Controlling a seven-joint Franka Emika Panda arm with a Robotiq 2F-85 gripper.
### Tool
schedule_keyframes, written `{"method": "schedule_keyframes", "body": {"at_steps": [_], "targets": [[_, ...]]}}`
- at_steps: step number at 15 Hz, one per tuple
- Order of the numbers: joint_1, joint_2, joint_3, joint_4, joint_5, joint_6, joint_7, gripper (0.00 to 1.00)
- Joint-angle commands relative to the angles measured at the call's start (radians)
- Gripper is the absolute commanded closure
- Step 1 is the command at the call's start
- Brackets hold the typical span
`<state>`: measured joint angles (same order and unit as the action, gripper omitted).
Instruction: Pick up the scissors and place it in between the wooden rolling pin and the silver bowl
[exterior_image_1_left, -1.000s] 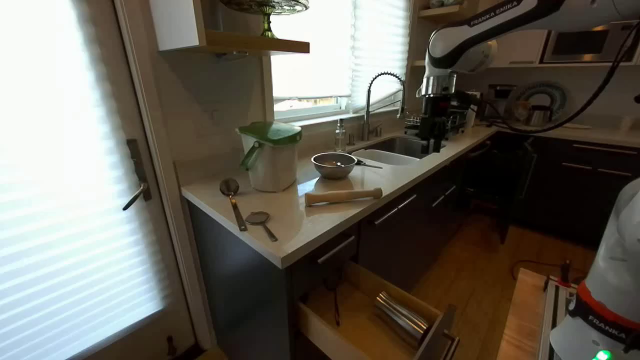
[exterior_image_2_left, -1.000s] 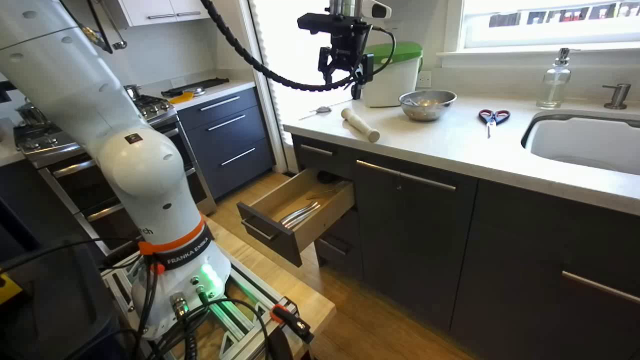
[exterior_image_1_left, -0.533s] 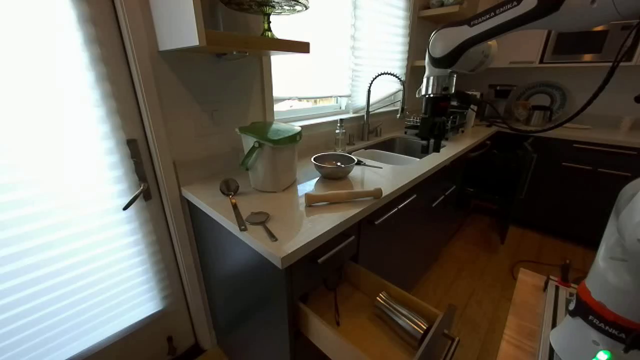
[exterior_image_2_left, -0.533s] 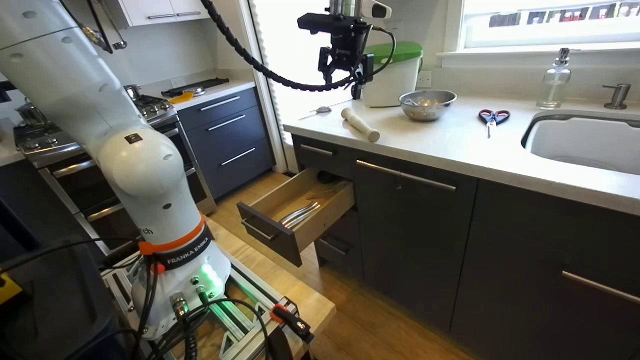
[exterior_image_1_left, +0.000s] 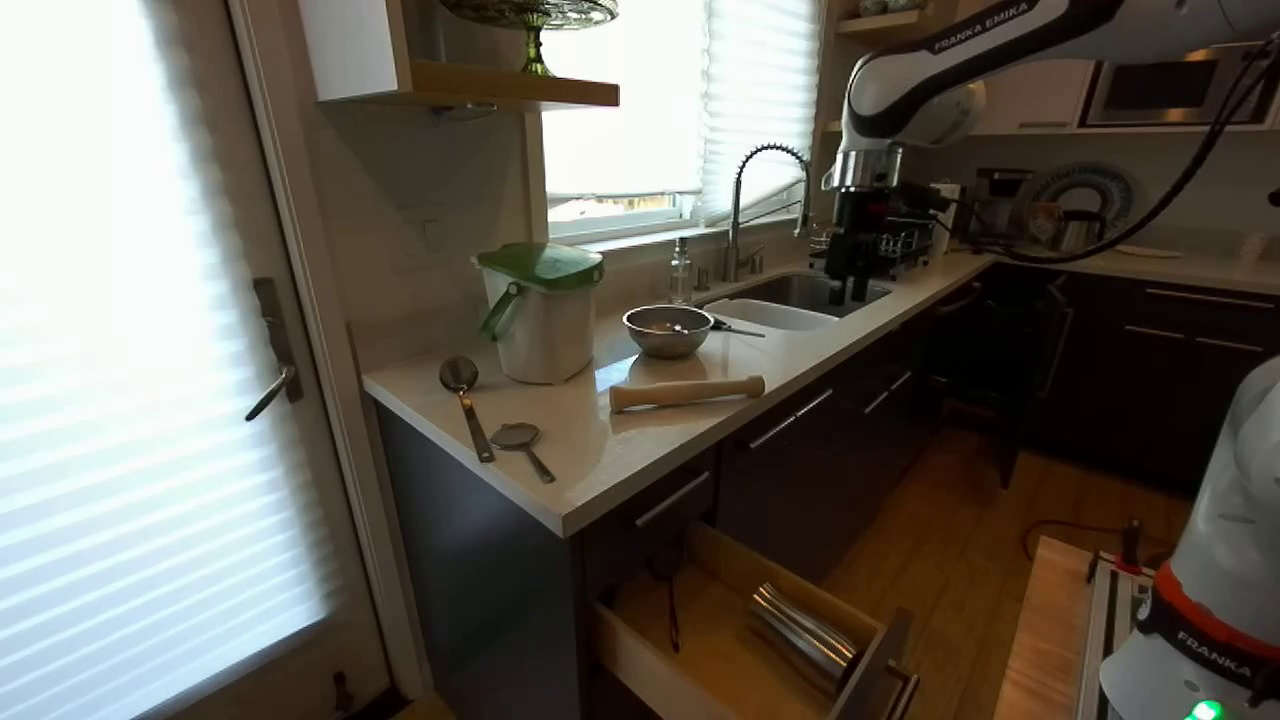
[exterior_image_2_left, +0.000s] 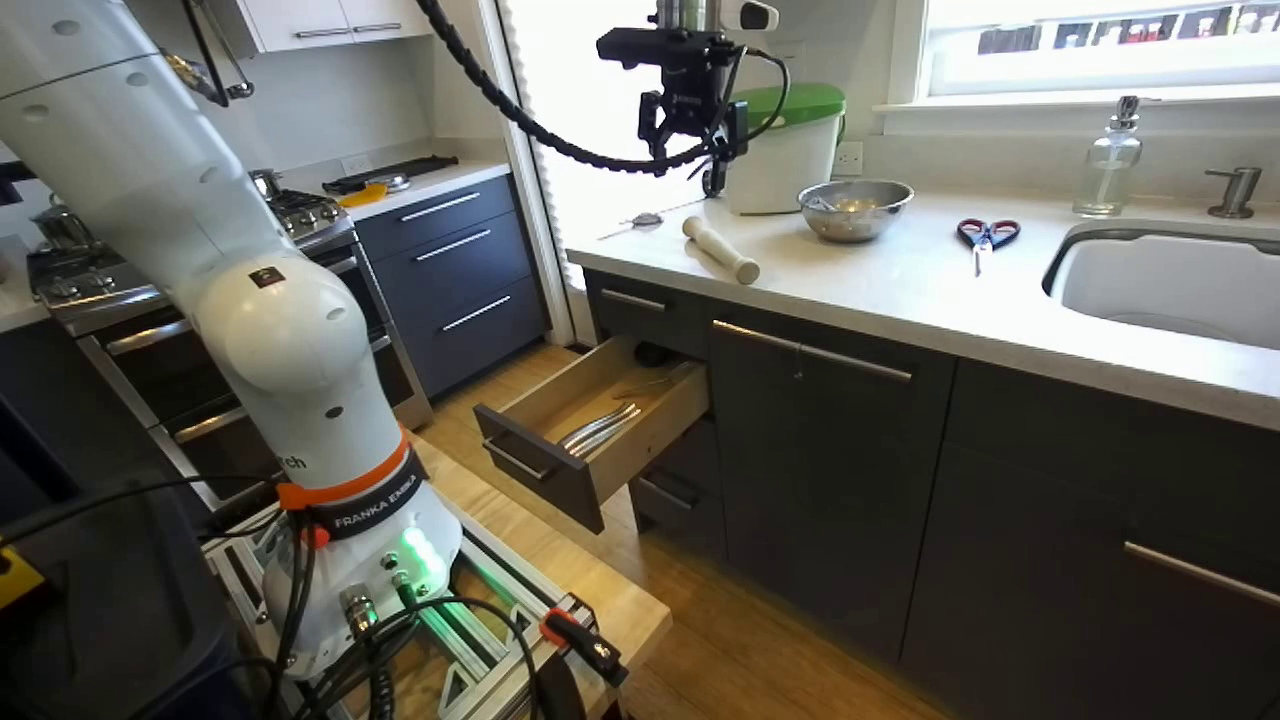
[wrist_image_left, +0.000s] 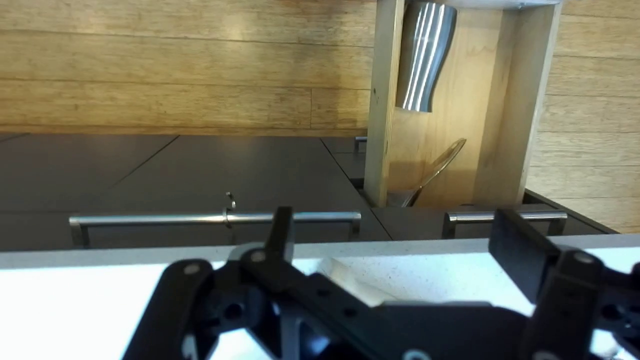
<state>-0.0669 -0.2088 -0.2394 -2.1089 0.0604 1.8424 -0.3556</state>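
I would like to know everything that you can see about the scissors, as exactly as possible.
The scissors have two dark loop handles with red inside and silvery blades that look like metal. They lie flat on the pale counter between the bowl and the sink, apart from both, blades toward the counter's front edge. The blades look closed, but they are too small to be sure. Only the counter appears to touch them.

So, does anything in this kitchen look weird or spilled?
Yes: a lower drawer under the counter is pulled far out while the top drawer is shut, so maybe someone forgot it. I can't see any spills or broken things.
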Motion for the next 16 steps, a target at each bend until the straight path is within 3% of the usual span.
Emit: {"method": "schedule_keyframes", "body": {"at_steps": [1,6,16], "targets": [[0.008,0.069,0.046,0.051,0.027,0.085,-0.032,0.0],[-0.001,0.207,0.079,0.176,0.062,0.267,-0.071,0.0],[-0.15,0.477,0.088,0.529,0.154,0.258,-0.294,0.0]]}}
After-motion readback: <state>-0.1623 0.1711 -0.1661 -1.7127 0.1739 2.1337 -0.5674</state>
